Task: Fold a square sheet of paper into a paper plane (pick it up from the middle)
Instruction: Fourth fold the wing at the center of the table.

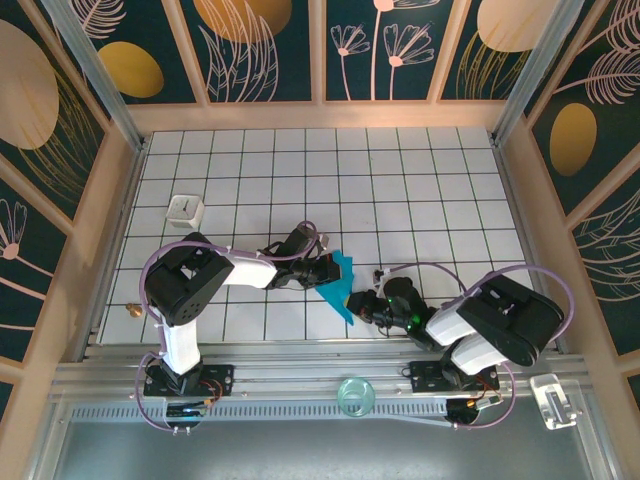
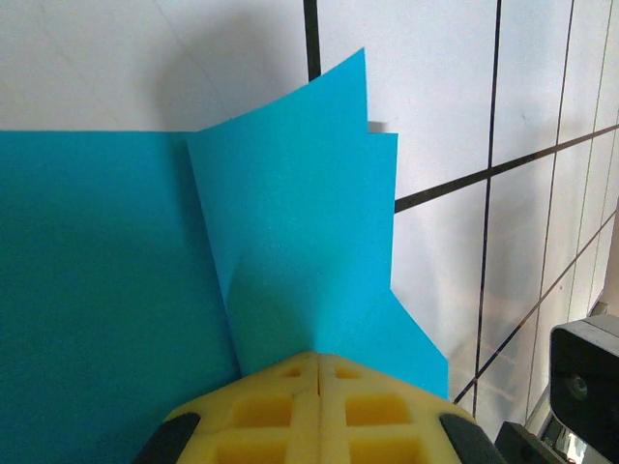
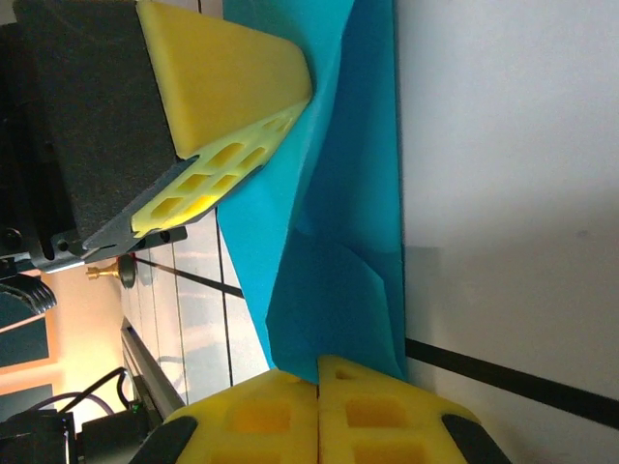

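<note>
The teal-blue square sheet of paper is folded into overlapping flaps and lies between both grippers, on the near middle of the grid table. My left gripper comes in from the left and is shut on its upper edge. In the left wrist view the paper runs straight out of the closed yellow tips of the left gripper. My right gripper is shut on the paper's right edge, above the lower corner. In the right wrist view the sheet runs from the right gripper up to the left gripper's yellow fingers.
A small white cube sits on the left of the table. A small brass knob lies at the left edge. A clear round dish and a clear plastic piece rest on the front rail. Wooden walls enclose three sides.
</note>
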